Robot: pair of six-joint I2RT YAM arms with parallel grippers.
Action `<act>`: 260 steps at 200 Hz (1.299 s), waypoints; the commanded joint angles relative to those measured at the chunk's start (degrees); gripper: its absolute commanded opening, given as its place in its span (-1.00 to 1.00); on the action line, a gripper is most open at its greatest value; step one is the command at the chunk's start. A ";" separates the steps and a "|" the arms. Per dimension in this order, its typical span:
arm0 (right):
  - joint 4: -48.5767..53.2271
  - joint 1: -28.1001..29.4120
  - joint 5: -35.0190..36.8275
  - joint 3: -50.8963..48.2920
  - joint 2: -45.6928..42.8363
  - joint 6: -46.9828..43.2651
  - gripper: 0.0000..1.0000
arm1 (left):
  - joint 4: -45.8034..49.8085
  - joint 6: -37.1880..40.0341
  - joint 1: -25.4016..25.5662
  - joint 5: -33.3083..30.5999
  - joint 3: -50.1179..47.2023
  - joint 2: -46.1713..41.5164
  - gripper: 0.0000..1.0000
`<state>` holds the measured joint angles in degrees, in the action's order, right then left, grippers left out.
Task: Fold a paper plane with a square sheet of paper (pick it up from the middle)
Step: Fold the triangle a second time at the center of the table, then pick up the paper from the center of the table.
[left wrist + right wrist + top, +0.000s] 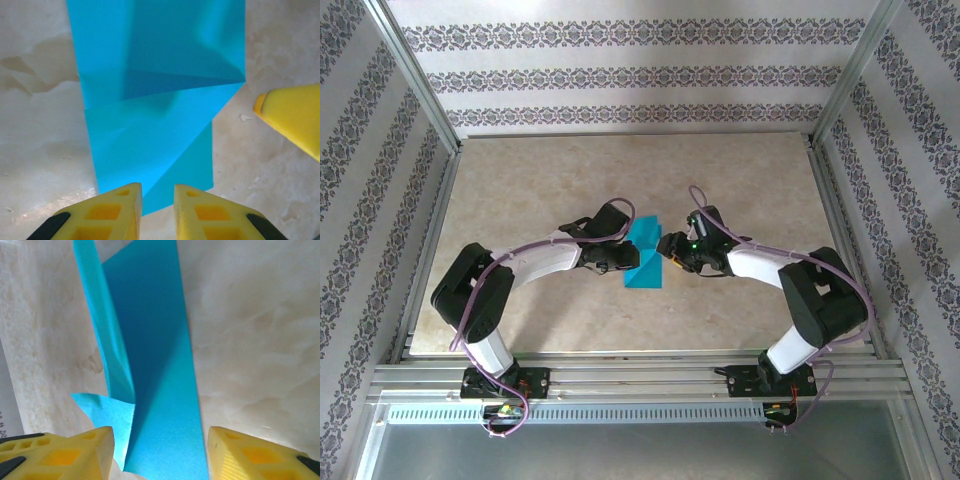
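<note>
1. We are working on the paper (645,255), which is lying partly folded at the middle of the table (520,190), between the two grippers.
2. The left gripper (158,195) is standing with its jaws a little apart and the paper's near edge just at the gap. We are reading it as released, gripping nothing.
3. The right gripper (160,440) is standing wide, a finger on either side of the long strip, pinching nothing.
4. One flap is standing up along a crease, so we are judging the step to be flattening that fold.
5. To do it well, we are planning to pin the strip with one gripper while the other presses along the crease from its middle outward.
6. We are aiming to come down flat and slowly, since thin paper is likely to skid or buckle under a sideways push.
</note>
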<state>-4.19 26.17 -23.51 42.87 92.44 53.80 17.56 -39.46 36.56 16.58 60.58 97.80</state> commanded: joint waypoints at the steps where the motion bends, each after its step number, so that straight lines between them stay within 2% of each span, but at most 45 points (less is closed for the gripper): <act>1: -4.17 1.78 -1.08 1.09 2.72 1.85 0.04 | 0.37 -0.79 -0.90 -2.75 0.53 0.66 -0.52; 32: -5.70 3.67 -2.53 3.62 6.45 -0.17 0.00 | 0.56 -1.05 -1.87 -3.48 -0.76 0.81 -0.52; 84: -12.34 5.62 -4.82 4.72 10.15 -0.78 -0.22 | 1.42 -0.84 -3.07 -3.83 -1.45 2.30 -0.53; 122: -18.00 5.82 -4.88 2.04 10.65 -0.49 -0.38 | 1.49 -0.88 -3.94 -3.70 -1.42 2.96 -0.53; 182: -21.03 6.16 -4.11 -0.81 9.70 -2.68 -0.48 | 1.59 -0.79 -4.41 -2.76 -0.31 4.59 -0.54; 213: -22.66 6.25 -4.47 -1.04 9.51 -2.83 -0.74 | 1.99 -0.65 -4.74 -2.69 -0.11 4.36 -0.54; 241: -23.45 6.13 -3.59 -0.95 7.92 -3.03 -0.91 | 2.33 -0.36 -7.42 -1.82 -2.07 1.00 -0.54; 260: -24.71 5.58 -3.71 -0.95 6.14 -2.82 -0.92 | 0.66 -0.47 -10.88 2.14 -4.70 -3.62 -0.45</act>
<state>-25.36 31.77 -27.46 42.35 101.75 52.12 17.58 -39.46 29.78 15.05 58.61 100.27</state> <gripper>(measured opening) 0.052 0.247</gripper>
